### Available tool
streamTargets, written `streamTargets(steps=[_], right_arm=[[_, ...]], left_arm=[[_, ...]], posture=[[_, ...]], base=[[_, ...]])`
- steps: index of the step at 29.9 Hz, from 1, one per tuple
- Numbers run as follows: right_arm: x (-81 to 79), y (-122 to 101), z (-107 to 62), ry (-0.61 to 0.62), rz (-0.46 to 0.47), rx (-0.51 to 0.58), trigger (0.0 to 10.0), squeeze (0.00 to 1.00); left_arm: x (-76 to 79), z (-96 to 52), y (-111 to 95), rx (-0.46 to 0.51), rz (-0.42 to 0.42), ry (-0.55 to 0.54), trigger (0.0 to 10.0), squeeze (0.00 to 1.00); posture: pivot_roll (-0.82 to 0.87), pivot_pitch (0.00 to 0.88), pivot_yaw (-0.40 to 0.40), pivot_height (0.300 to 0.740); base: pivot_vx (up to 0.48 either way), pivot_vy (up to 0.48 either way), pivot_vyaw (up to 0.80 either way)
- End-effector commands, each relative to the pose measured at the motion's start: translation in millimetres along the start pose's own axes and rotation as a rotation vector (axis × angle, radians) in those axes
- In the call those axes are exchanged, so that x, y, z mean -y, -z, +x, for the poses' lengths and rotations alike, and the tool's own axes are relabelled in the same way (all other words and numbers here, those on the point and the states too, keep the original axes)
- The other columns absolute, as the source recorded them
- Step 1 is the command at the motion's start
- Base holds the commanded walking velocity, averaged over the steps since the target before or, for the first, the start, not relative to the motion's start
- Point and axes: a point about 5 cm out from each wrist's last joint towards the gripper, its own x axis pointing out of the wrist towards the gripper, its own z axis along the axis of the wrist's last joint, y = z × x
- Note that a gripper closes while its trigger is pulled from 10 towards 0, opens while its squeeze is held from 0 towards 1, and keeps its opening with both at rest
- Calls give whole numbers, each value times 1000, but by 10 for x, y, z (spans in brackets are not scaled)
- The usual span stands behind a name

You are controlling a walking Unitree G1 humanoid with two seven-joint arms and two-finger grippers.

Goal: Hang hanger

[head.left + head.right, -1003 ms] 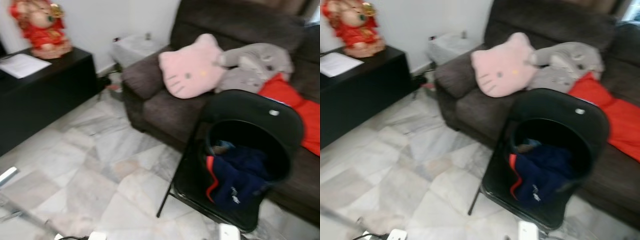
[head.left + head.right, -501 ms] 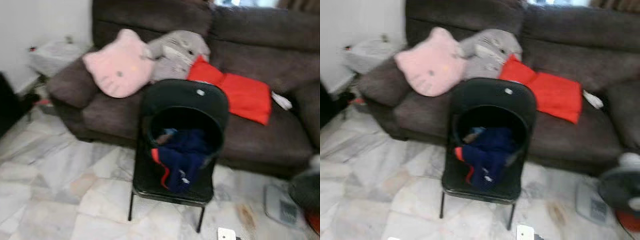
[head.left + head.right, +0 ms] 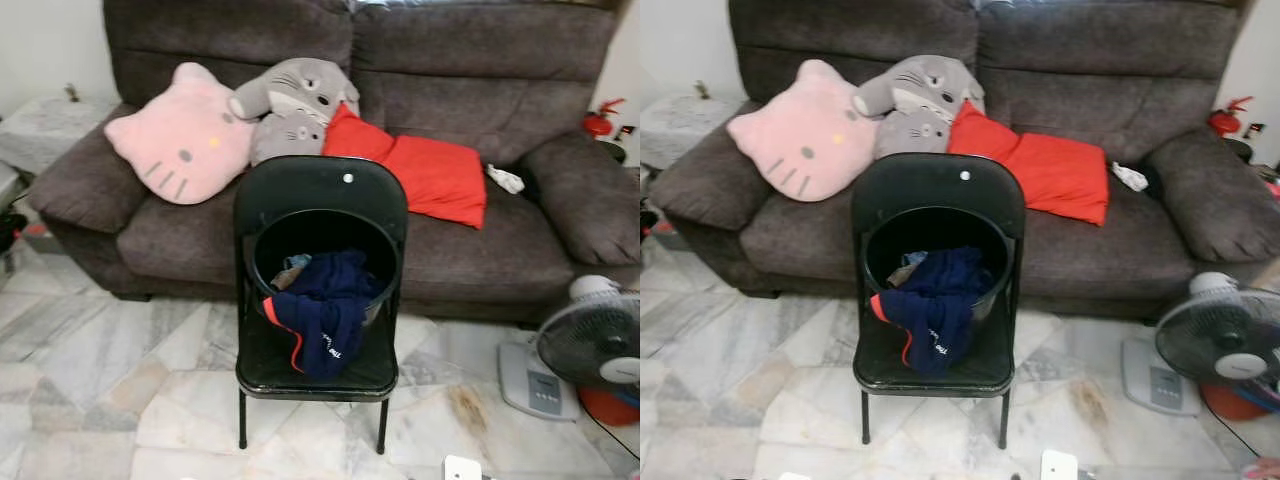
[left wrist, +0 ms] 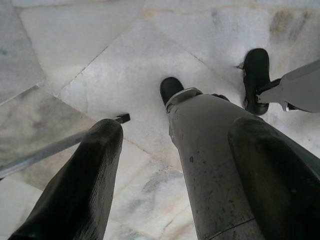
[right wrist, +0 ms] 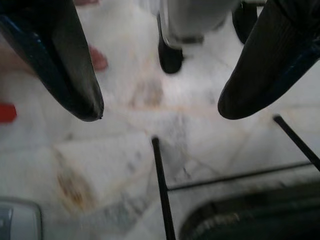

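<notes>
A black folding chair point(image 3: 320, 190) stands on the marble floor in front of a dark sofa point(image 3: 470, 250). On its seat sits a round black basket point(image 3: 262, 280) with a navy garment point(image 3: 320, 315) spilling over the rim. My left gripper point(image 4: 177, 130) hangs open, pointing down at the floor beside my own silver leg point(image 4: 210, 165). My right gripper point(image 5: 160, 114) is open too, low over the floor, with the chair's thin black legs point(image 5: 162, 200) just beyond its fingertips.
On the sofa lie a pink cat cushion point(image 3: 180, 135), grey plush toys point(image 3: 290, 100) and a red cushion point(image 3: 420, 170). A floor fan point(image 3: 595, 345) and a white device point(image 3: 535, 385) stand at the right. A grey metal bar point(image 4: 45, 152) lies by my left gripper.
The camera has swung right: the black cabinet has left the view, and the chair and sofa now sit centred and sharp. Nothing in the scene itself has moved.
</notes>
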Motion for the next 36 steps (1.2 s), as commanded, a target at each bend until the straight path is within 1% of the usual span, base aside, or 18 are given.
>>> streamTargets(steps=[1,2,4,9,10,13,14,15,16,17,18,23,27,29,31,32,34,36], right_arm=[[-9,-19,-16,-4,43,55,10000,0],[-9,-19,-16,-4,43,55,10000,0],[-17,-52,-25,-20,71,103,10000,0],[-18,-91,-36,-35,76,155,10000,0],[-17,-102,-42,-35,100,175,10000,0],[-35,-147,-52,-72,99,222,10000,0],[-35,-147,-52,-72,99,222,10000,0],[-106,-577,18,-107,86,364,10000,0],[-230,-1196,24,-159,56,561,10000,0],[-230,-1196,24,-159,56,561,10000,0],[-289,-1370,-3,-193,37,623,10000,0],[-342,-1416,-75,-241,-17,693,10000,0],[-334,-1354,-96,-248,-25,690,10000,0],[-333,-1301,-99,-260,-25,661,10000,0],[-355,-1199,-67,-298,-45,577,10000,0],[-366,-1140,-57,-320,-93,547,10000,0],[-368,-1101,-34,-335,-118,510,10000,0],[-380,-1066,11,-358,-163,449,10000,0]], left_arm=[[10,-12,122,-50,1,0,10000,0],[10,-12,122,-50,1,0,10000,0],[12,-13,127,-50,0,0,10000,0],[15,-13,133,-51,-1,-1,10000,0],[15,-13,134,-51,-2,-2,10000,0],[14,-14,134,-51,-4,-3,10000,0],[14,-14,134,-51,-4,-3,10000,0],[13,-14,134,-51,-3,-3,10000,0],[11,-14,135,-51,-2,-3,10000,0],[11,-14,135,-51,-2,-3,10000,0],[9,-15,135,-52,0,-2,10000,0],[3,-17,140,-53,6,-1,10000,0],[3,-18,146,-56,13,2,10000,0],[4,-19,151,-57,16,3,10000,0],[4,-19,155,-58,18,4,10000,0],[5,-20,159,-59,20,5,10000,0],[7,-20,161,-60,23,7,10000,0],[7,-20,162,-59,25,7,10000,0]], posture=[[-93,109,-10,740],[-93,109,-10,740],[-97,110,-13,740],[-99,110,-18,740],[-98,111,-19,740],[-100,112,-19,740],[-100,112,-19,740],[-103,112,-18,740],[-104,110,-18,740],[-104,110,-18,740],[-103,107,-19,740],[-114,98,-16,740],[-119,90,-15,740],[-119,86,-15,740],[-119,82,-14,740],[-120,77,-13,740],[-116,74,-10,740],[-113,68,-9,740]], base=[[0,0,0],[0,0,0],[0,0,0],[0,0,0],[0,0,0],[0,0,0],[0,0,0],[0,0,0],[0,0,0],[0,0,0],[0,0,0],[0,0,0],[0,0,0],[0,0,0],[0,0,0],[0,0,0],[0,0,0],[0,0,0]])
